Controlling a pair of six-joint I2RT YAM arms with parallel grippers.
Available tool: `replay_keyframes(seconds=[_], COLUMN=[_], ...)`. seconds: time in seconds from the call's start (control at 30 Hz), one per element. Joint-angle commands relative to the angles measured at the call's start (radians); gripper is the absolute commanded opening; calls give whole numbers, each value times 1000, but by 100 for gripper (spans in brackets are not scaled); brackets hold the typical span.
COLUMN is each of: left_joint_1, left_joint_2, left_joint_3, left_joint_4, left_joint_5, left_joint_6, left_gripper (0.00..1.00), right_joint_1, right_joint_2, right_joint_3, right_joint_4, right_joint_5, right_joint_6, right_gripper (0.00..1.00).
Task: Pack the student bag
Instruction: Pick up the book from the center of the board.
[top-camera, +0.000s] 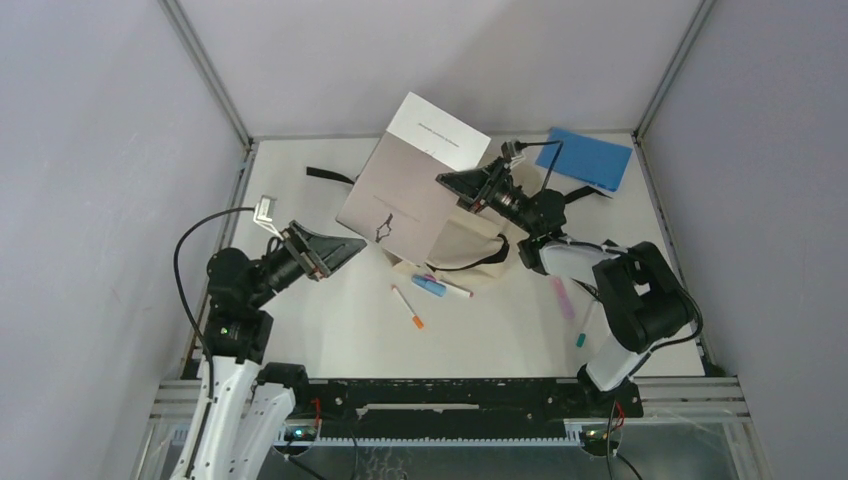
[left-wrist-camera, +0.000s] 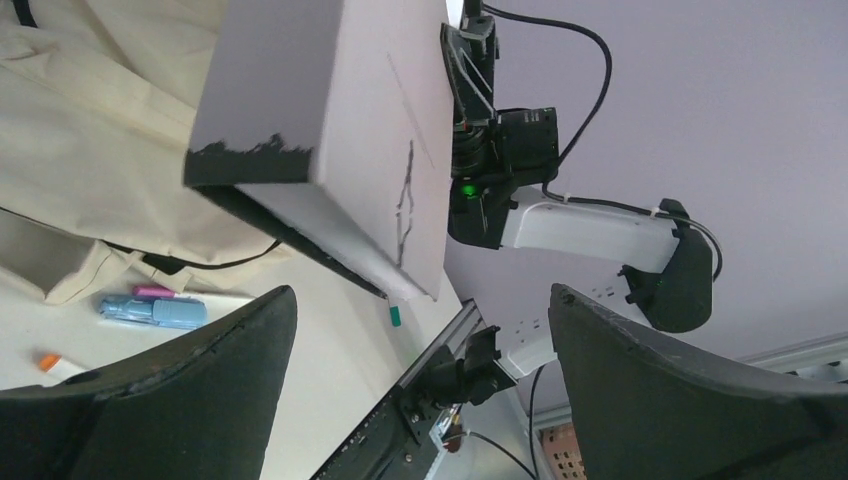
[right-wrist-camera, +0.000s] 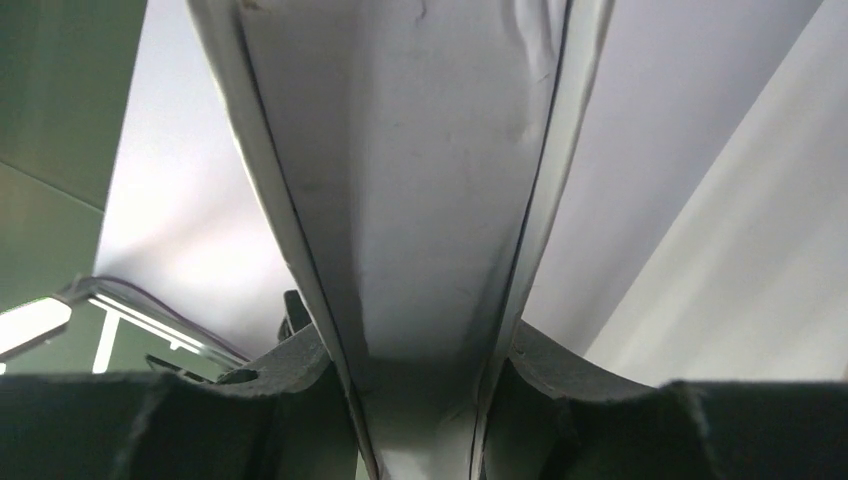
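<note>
- At the far middle of the white table (top-camera: 330, 340), a thick grey book (top-camera: 400, 195) is hanging tilted in the air. It is a stiff, matte slab with sharp corners, and a white face is showing at its far end.
- In the left wrist view, the book's near edge is showing dark and scuffed, and a thin jagged line is running down its cover.
- The student bag (top-camera: 465, 250) is lying slumped on the table under the book's right part and just nearer than it. It is soft cream fabric in loose creases, with a thin black strap (top-camera: 480, 263) curling across it.
- The right gripper (top-camera: 462, 185) is pinching the book's right edge, and in the right wrist view the two dark fingers (right-wrist-camera: 590, 400) are pressing on either side of the covers.
- The right arm is rising from its base, bending at the elbow and reaching inward over the bag.
- The left gripper (top-camera: 340, 252) is hovering high, left of the book, with its jaws spread wide and holding nothing, pointing toward the book.
- A flat blue notebook (top-camera: 590, 158) is lying at the far right corner, right beside the bag.
- Slim pens are lying scattered near the bag: an orange-tipped pen (top-camera: 408, 307), a blue marker (top-camera: 428, 286), a pink one (top-camera: 562, 297) and a teal-tipped one (top-camera: 582, 332).
</note>
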Motion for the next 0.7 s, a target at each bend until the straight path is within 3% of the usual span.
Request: replay_keyframes(seconds=[0.0, 0.2, 0.43, 0.67], left_joint_1=[6, 5, 5, 5], left_joint_2=[9, 18, 44, 57], left_joint_3=[-43, -74, -119, -110], left_joint_4=[120, 176, 388, 408], left_joint_5=[16, 12, -14, -68], left_joint_6=[-66, -104, -231, -245], left_gripper=[100, 100, 100, 97], right_joint_1=[11, 38, 115, 181], right_joint_2=[23, 31, 77, 112], right_joint_3=[50, 76, 96, 102], right_joint_4=[203, 199, 193, 218], right_joint_5=[54, 65, 94, 142], right_joint_6=[147, 152, 158, 187], right_gripper=[28, 28, 28, 28])
